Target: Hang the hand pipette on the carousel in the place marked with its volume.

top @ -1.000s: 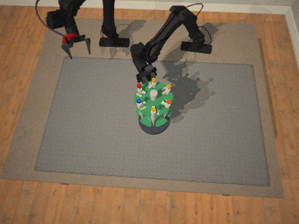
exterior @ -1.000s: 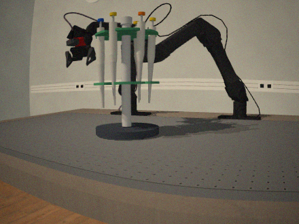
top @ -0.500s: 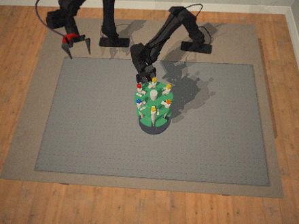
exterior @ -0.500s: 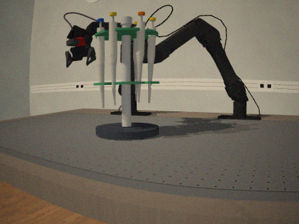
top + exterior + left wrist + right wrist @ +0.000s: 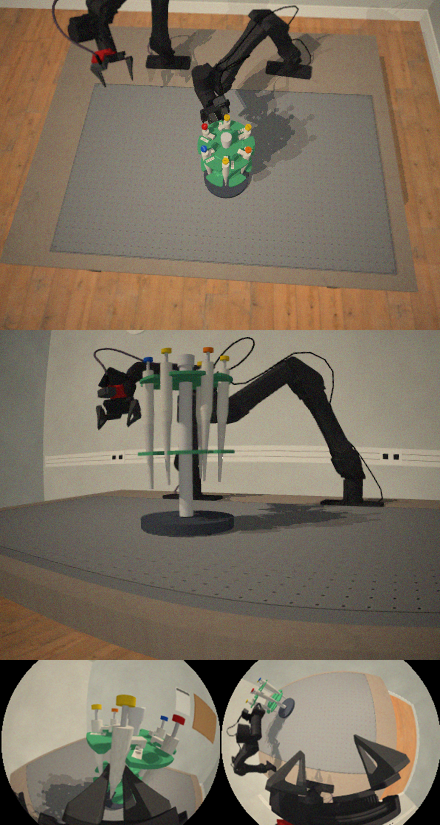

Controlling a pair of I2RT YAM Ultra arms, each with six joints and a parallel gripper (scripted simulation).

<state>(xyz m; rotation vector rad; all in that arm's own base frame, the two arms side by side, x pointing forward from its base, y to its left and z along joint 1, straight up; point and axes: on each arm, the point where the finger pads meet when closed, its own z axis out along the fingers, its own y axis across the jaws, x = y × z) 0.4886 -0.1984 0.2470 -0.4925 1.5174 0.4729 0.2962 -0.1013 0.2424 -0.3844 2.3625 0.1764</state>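
Mid-frame in the overhead view: one pipette carousel, its round green head (image 5: 216,145) (image 5: 186,378) (image 5: 151,759) (image 5: 275,700) carried on a pale post (image 5: 186,455) over a dark disc base (image 5: 226,191) (image 5: 187,525) (image 5: 286,708), the whole upright on the worktop (image 5: 150,210) (image 5: 280,555) (image 5: 331,715).

Item, the task's pipette (image 5: 226,123) (image 5: 119,745): pale body, yellow push button, tip downward, at the upper edge of the head in the overhead view. Whether its hook sits behind the rail cannot be told; the volume on its button is not legible.

Item, left gripper (image 5: 217,119) (image 5: 117,766): closed on that pipette, a dark finger on either side of the body.

Items, further pipettes around the head, five: one red-buttoned (image 5: 205,127) (image 5: 179,719), one blue-buttoned (image 5: 204,149) (image 5: 148,360) (image 5: 164,718), one orange-buttoned (image 5: 248,150) (image 5: 208,350) (image 5: 114,710), and two with yellow buttons, one at the head's lower edge in the overhead view, the other at its upper right.

Item, small white label (image 5: 137,753): on the head, just beside the gripped pipette; print too blurred to read.

Item, right gripper (image 5: 119,83) (image 5: 114,426) (image 5: 328,744): wide open, holding nothing, raised at upper left of the overhead frame, well apart from the carousel.
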